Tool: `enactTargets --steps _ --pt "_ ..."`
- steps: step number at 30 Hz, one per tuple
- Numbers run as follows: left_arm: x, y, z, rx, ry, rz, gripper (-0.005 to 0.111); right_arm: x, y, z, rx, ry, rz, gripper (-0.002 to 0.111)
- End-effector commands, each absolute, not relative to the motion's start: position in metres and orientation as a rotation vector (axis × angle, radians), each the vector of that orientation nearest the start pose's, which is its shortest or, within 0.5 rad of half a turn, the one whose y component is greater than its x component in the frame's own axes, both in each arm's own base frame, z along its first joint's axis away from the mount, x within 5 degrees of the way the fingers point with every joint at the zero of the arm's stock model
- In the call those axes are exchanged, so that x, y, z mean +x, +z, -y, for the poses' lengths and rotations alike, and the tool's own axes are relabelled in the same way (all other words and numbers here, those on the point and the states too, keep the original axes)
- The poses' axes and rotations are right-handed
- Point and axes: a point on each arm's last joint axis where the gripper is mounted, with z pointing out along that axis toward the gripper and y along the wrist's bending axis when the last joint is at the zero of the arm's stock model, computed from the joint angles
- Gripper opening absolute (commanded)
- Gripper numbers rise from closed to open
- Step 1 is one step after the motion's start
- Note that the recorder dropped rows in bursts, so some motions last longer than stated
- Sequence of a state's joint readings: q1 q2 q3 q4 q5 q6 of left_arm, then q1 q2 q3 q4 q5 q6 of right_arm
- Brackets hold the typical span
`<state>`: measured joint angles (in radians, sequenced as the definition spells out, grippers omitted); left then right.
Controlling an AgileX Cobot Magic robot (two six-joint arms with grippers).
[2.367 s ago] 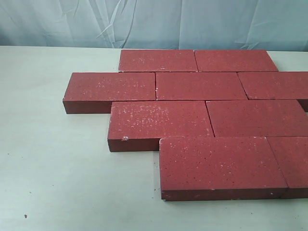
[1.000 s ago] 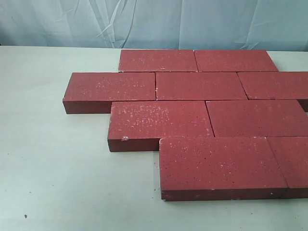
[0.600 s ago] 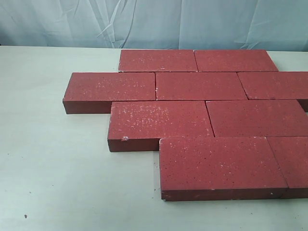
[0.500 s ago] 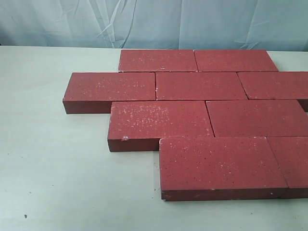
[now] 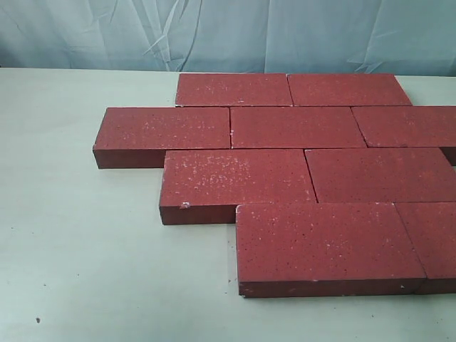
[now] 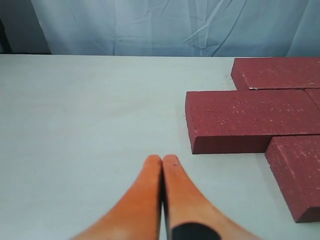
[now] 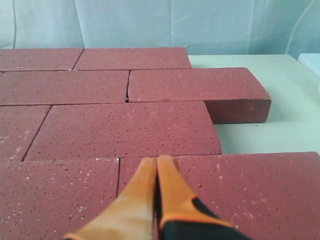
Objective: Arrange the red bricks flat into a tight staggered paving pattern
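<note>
Fingers (image 7: 137, 197) of my right gripper (image 7: 157, 160) are pressed together with nothing between them, and my left gripper (image 6: 162, 159) is closed and empty in the same way. The red bricks (image 5: 299, 128) fill the centre and right of the exterior frame. They lie flat on the pale table (image 5: 85, 249) in four staggered rows, every long axis running left to right, and the rightmost ones are cut by the frame edge. My right tips hang over the paving itself, above a seam in the row nearest them, so that arm is the nearer one. My left tips are over bare table, well apart from the bricks. Closest to them is the end brick (image 6: 250, 117) jutting out at the left of the second row from the back. The rows look closed up. The only slack I can make out is a thin dark joint (image 7: 126, 97), so I judge any last move would be a push along the long axis.
</note>
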<state>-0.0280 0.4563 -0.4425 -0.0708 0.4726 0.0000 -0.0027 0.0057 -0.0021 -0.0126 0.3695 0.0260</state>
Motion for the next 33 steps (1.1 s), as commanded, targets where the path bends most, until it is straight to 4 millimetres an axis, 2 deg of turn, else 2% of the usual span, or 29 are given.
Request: enactTargets --steps 1,5,10,15,19,33 --pt "0.085 0.275 0.002 -0.036 -0.058 -1.929 0.000 0.053 0.181 0.000 0.017 0.009 -1.840 -0.001" --pt "0.073 0.259 0.000 -0.048 -0.039 -1.886 0.000 0.053 0.181 0.000 0.017 0.009 -1.840 -0.001" --pt "0.060 0.230 0.000 -0.047 -0.035 -1.809 0.000 0.053 0.181 0.000 0.016 0.008 -1.840 -0.001" --pt "0.057 0.205 0.000 -0.049 -0.033 -1.784 0.000 0.053 0.181 0.000 0.016 0.008 -1.840 -0.001" --pt "0.058 0.187 0.000 -0.051 -0.033 -1.837 0.000 0.053 0.181 0.000 0.016 0.008 -1.840 -0.001" --pt "0.055 0.188 0.000 -0.051 -0.035 -1.767 0.000 0.053 0.181 0.000 0.016 0.008 -1.840 -0.001"
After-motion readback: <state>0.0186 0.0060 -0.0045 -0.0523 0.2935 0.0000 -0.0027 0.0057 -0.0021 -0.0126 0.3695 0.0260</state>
